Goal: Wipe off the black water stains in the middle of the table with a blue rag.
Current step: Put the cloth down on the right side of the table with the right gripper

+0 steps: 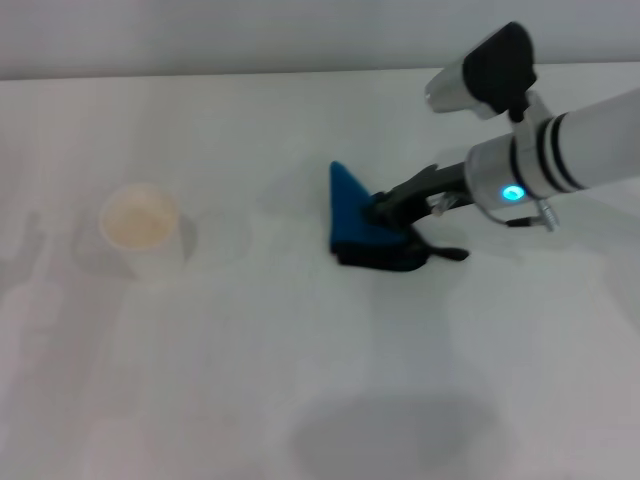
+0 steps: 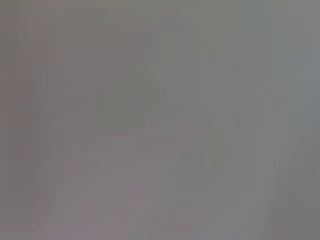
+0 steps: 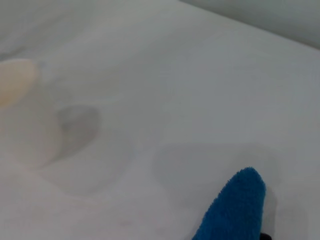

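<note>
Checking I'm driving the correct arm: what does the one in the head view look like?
It's the right arm: a white cylindrical forearm with black bands at the wrist, a lit cyan ring light, a grey-and-black camera module above, and a black right gripper. No left arm shows.

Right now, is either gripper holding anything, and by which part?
The right gripper is shut on the blue rag, pinching its right-hand edge against the table. The left gripper is out of view.
</note>
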Robot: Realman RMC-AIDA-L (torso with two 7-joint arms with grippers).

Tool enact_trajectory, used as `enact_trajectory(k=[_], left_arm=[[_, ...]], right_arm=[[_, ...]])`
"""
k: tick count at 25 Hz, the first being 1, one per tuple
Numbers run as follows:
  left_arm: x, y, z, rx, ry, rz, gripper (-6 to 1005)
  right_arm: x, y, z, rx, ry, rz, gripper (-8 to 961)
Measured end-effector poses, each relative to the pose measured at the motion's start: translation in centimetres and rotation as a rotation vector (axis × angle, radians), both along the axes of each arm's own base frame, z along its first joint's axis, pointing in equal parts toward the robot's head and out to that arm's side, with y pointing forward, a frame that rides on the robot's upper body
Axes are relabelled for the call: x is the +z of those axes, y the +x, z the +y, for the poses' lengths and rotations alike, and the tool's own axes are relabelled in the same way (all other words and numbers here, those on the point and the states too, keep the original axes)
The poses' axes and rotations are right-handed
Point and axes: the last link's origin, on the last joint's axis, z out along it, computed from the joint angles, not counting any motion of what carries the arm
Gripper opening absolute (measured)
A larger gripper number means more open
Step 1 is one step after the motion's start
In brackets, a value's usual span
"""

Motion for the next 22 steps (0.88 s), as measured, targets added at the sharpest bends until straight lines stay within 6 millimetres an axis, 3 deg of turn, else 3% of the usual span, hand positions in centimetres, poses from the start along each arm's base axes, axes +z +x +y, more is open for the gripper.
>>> enact_trajectory(k=[8, 18, 22], left_arm=[[0.0, 0.0, -0.1, 0.000, -0.001, 0.002, 877], [0.0, -0.1, -0.1, 0.005, -0.001, 0.000, 877], [-0.1, -0.1, 0.0, 0.009, -0.004, 0.000, 877]], right_arm=[[2.9, 1.3, 0.9, -0.010, 0.043, -0.068, 75], [2.0, 0.9, 0.6, -0.023, 0.024, -0.102, 80], [1.9, 0.9, 0.5, -0.028, 0.030, -0.094, 221]])
